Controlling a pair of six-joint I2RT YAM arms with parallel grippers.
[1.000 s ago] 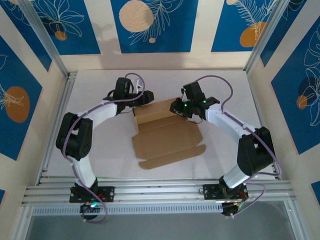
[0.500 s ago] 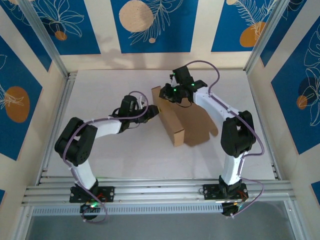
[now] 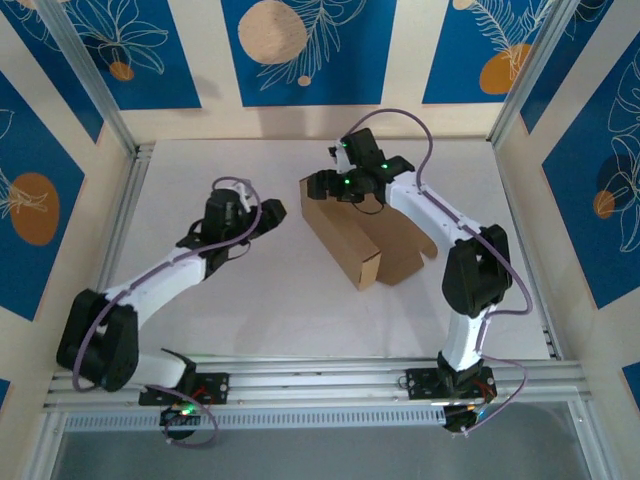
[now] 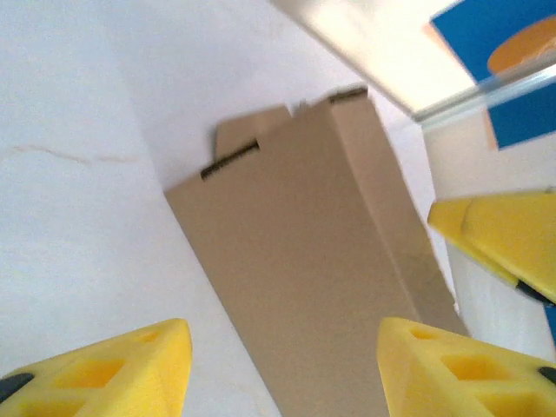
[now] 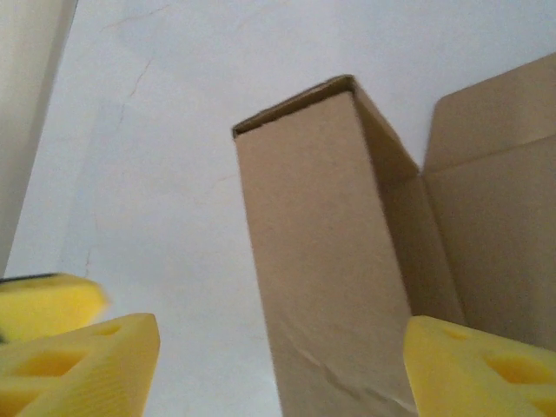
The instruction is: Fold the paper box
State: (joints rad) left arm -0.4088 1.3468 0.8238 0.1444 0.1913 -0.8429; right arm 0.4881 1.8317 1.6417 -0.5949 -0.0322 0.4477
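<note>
Two changes: left hand [image 3: 271, 213] backed off paper box [image 3: 343, 240]; right hand [image 3: 319, 185] opened.

surface: white table [image 3: 250, 300], faint hairline marks on it in the wrist views | walls: blue panels [image 3: 300, 50] printed with white leaf outlines and orange and peach discs, cream strips [image 3: 205, 55] between them | frame: aluminium posts [image 3: 85, 75] slanting up from the far corners | near edge: ribbed aluminium rails [image 3: 320, 385] across the front
</note>
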